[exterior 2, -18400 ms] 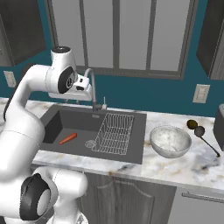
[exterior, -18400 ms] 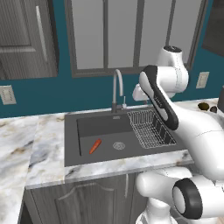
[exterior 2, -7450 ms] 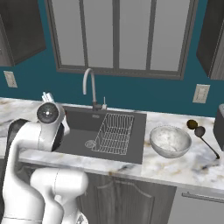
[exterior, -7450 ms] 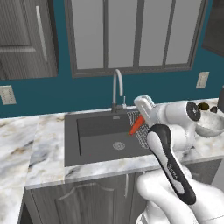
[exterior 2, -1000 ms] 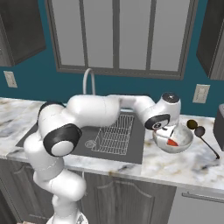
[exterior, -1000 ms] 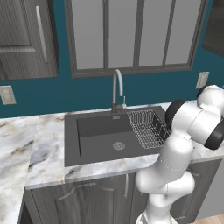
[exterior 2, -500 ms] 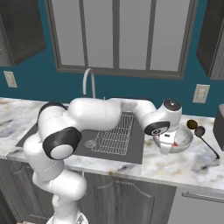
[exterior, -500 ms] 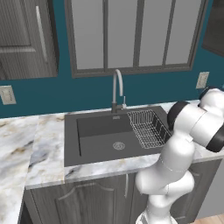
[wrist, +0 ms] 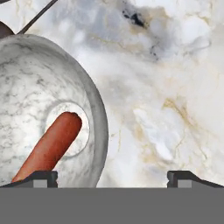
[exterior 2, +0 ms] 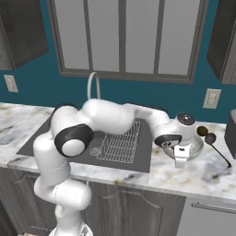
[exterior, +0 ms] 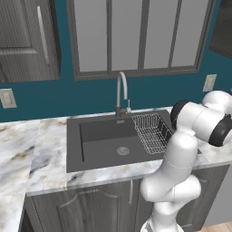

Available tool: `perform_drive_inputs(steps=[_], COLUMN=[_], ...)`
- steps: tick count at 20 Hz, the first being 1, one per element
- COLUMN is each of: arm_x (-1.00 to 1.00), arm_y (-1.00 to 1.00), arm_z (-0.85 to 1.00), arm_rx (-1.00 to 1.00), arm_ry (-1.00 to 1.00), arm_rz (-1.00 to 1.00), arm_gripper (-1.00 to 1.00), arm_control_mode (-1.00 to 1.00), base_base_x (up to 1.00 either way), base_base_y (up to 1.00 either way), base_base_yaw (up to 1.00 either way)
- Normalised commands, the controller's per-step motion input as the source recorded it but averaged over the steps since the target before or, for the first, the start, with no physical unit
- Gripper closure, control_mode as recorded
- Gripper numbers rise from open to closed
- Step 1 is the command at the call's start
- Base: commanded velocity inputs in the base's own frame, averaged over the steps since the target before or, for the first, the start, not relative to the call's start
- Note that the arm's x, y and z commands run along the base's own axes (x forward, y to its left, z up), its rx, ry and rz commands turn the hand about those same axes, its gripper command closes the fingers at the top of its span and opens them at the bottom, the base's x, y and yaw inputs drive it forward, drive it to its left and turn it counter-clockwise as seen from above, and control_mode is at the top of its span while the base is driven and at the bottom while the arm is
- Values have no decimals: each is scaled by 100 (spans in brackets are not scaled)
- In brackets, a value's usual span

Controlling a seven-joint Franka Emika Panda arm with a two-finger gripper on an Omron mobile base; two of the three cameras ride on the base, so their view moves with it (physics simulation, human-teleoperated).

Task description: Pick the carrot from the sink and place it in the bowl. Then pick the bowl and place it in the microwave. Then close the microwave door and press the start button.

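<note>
The marbled white-grey bowl (wrist: 35, 87) stands on the counter right of the sink (exterior: 104, 136). The orange-red carrot (wrist: 50, 146) lies slanted in its bottom, touching neither finger. My gripper (wrist: 113, 176) is open just over the bowl's rim, one fingertip above the inside and the other above bare counter outside. From the right base view the gripper (exterior 2: 180, 159) hangs at the near edge of the bowl (exterior 2: 197, 146). The microwave and its door are out of view.
A wire rack (exterior 2: 117, 145) sits in the sink's right half under the curved faucet (exterior: 121, 90). A dark ladle and a round brownish item lie just behind the bowl. A dark block (exterior 2: 232, 133) cuts in at the right edge. Marble counter (wrist: 175, 87) surrounds the bowl.
The hand has shifted from over the bowl's middle to its near rim and sunk lower. The carrot stays lying in the bowl.
</note>
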Motion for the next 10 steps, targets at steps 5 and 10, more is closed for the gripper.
perform_drive_inputs(steps=[5, 10], arm_x=[29, 22], arm_y=[-18, -16], arm_z=[-29, -16], arm_rx=[0, 0], arm_ry=[0, 0], arm_rz=[0, 0], arm_gripper=[-100, -100], arm_control_mode=[-100, -100], base_base_x=[0, 0], base_base_y=[0, 0], base_base_yaw=[0, 0])
